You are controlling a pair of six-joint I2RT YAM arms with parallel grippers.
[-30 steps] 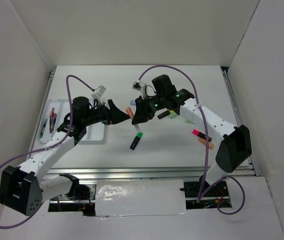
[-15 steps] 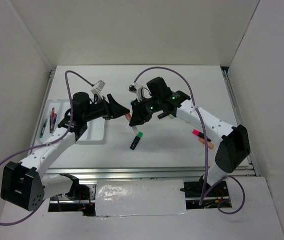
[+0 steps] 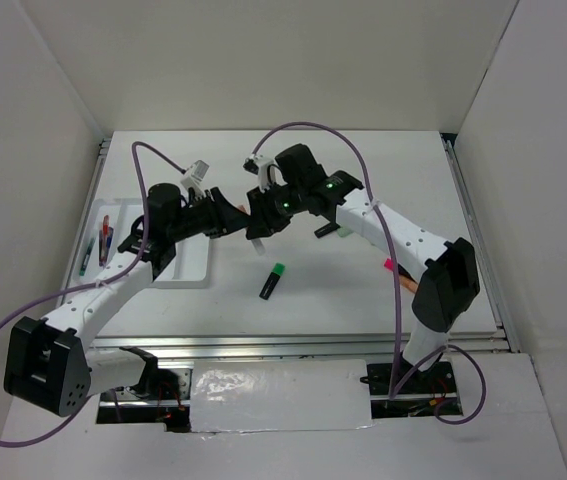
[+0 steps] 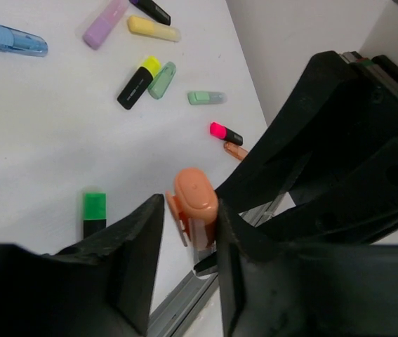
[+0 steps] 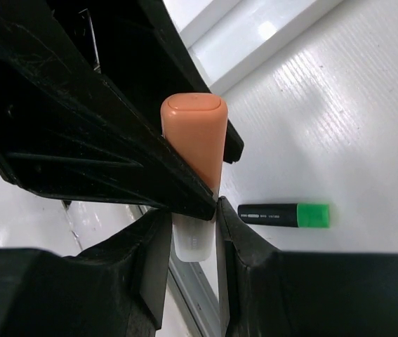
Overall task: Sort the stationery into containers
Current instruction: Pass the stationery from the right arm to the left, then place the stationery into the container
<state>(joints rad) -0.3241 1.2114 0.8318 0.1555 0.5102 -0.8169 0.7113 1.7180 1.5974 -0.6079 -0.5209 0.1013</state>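
An orange-capped highlighter with a white body hangs in the air between both arms, above the middle of the table. My right gripper is shut on its white end. My left gripper has closed round the orange cap from the other side, its fingers against the cap. A green-and-black highlighter lies on the table below them. The white divided tray sits at the left, behind the left arm, with several pens in its far-left compartments.
More stationery lies loose to the right: a blue pen, purple, yellow, black-and-yellow and mint markers, and a pink highlighter near the right arm. White walls enclose the table.
The right gripper carried the orange highlighter leftward to the left gripper. The left arm shifted a little and its jaws closed from wide open onto the cap.
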